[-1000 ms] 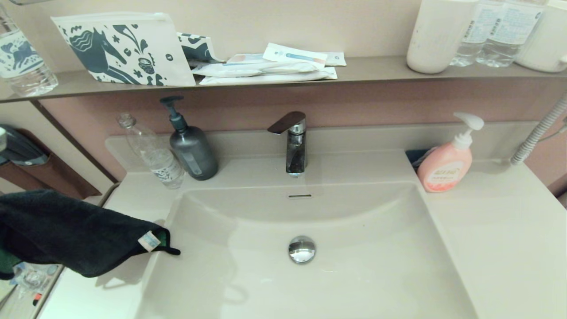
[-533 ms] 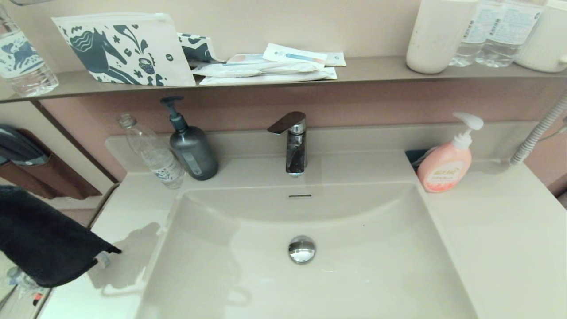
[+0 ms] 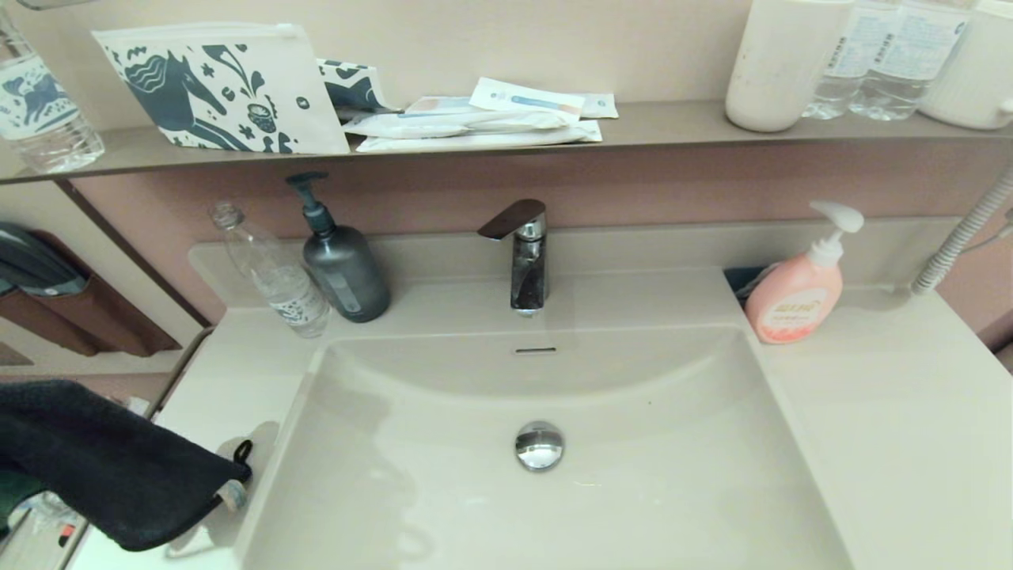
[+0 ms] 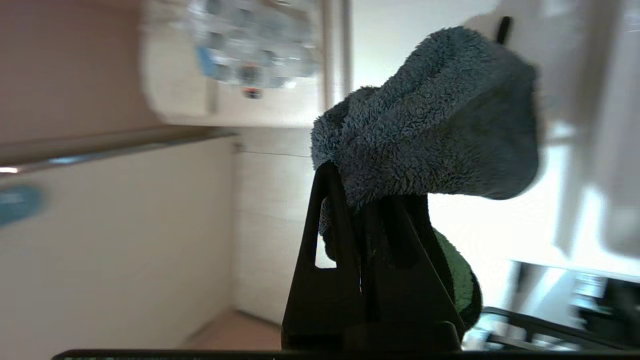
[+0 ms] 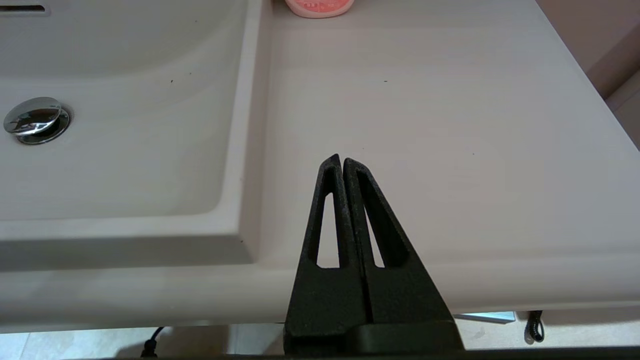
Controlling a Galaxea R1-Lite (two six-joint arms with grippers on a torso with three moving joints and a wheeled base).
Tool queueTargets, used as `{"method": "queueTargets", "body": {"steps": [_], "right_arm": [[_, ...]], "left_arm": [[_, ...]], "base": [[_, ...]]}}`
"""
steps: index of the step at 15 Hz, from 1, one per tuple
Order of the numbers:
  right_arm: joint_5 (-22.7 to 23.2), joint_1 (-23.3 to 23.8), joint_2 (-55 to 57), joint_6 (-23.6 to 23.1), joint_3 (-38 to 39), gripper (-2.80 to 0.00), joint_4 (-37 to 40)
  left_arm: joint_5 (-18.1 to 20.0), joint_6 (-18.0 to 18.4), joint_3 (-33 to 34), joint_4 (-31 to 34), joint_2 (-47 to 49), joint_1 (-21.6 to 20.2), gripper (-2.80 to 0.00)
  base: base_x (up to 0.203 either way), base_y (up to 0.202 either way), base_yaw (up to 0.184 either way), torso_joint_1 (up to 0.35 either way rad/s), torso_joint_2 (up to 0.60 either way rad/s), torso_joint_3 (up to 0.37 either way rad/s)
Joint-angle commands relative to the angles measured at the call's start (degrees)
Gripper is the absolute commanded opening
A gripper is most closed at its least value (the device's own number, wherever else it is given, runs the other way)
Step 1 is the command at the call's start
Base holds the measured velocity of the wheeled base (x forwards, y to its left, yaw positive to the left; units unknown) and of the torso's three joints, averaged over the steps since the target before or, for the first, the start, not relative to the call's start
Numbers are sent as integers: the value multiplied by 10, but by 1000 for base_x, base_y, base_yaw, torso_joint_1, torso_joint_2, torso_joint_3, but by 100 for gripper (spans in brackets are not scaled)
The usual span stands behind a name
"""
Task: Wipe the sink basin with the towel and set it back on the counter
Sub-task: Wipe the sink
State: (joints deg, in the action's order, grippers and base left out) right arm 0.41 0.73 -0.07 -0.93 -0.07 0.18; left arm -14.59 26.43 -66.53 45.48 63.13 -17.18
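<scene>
Left tool (image 4: 367, 200) was clenched on the towel (image 3: 103, 463), which hung off the tabletop's (image 3: 870, 412) front-left corner, its free end over the left edge, beside the sink basin (image 3: 443, 483) but not inside it. Judgement: carry phase; whether wiping is done cannot be told from the dry-looking basin. Next move calls for swinging the cloth inward and lowering it onto a surface. Right tool (image 5: 343, 162) sat closed and empty over the tabletop's front-right edge, parked.

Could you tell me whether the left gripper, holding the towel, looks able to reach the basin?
Probably yes: the left gripper holds the towel by the basin, with nothing between.
</scene>
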Motion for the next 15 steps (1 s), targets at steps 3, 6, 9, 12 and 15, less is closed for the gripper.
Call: {"method": "queueTargets", "body": {"steps": [3, 6, 9, 12, 15], "right_arm": [[0, 0, 1, 0, 0, -280, 0], [0, 0, 1, 0, 0, -280, 0], [0, 0, 1, 0, 0, -280, 0], [0, 0, 1, 0, 0, -280, 0], [0, 1, 1, 0, 0, -280, 0]], "left_arm": [[191, -5, 51, -4, 8, -125, -280], [348, -6, 145, -49, 38, -182, -280], [410, -20, 218, -162, 80, -177, -280], [426, -74, 241, -236, 135, -122, -280], [426, -77, 286, -374, 205, -115, -280]], "base": [[0, 0, 0, 0, 0, 0], [0, 0, 0, 0, 0, 0], [0, 0, 0, 0, 0, 0], [0, 0, 0, 0, 0, 0], [0, 0, 0, 0, 0, 0]]}}
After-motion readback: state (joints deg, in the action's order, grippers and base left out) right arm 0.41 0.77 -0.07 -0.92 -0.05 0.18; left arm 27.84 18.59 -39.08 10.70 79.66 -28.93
